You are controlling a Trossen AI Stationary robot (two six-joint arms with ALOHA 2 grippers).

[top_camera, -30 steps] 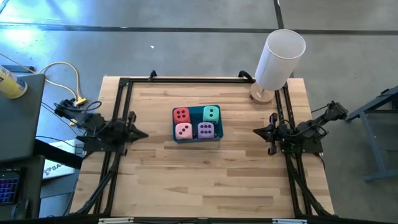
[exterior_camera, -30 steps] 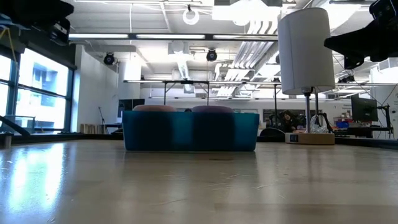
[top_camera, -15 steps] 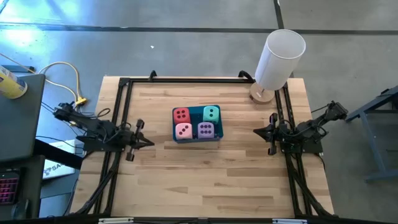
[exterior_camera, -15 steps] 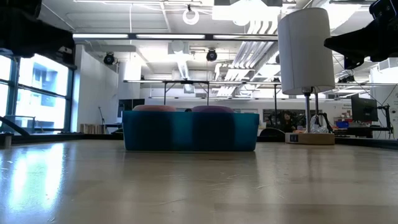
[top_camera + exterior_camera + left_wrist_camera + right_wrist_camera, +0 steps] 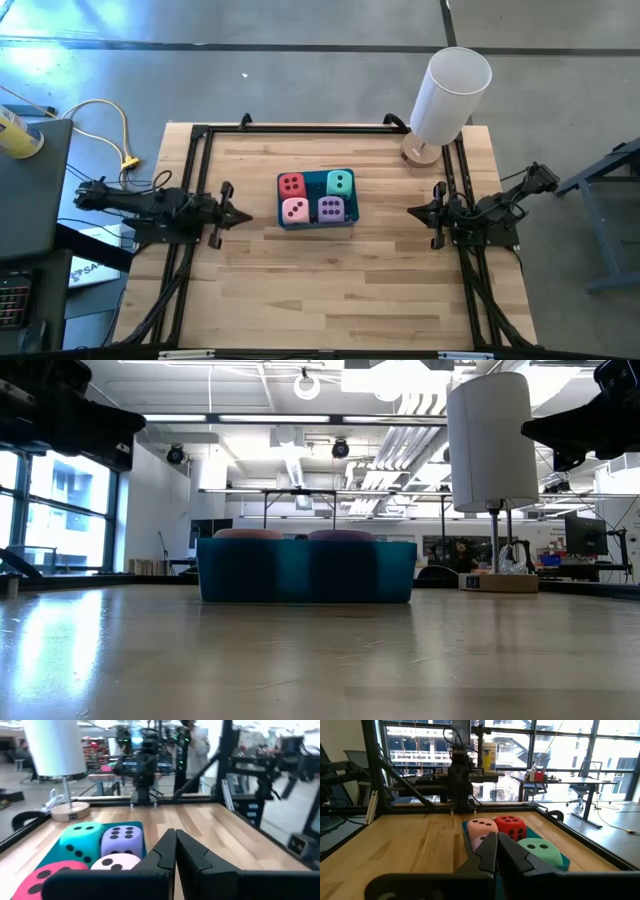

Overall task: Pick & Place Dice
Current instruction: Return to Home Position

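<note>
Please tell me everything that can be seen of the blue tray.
The blue tray is a small, open, rectangular bin with upright walls, plastic by its look. It stands flat near the middle of the wooden table. Four dice fill it: red die beside teal die, pink die beside purple die.

low view, mid-frame: blue tray wall is covering the pink die and purple die, only their tops peeking over. left wrist view: frame edge is cropping the red die.
</note>
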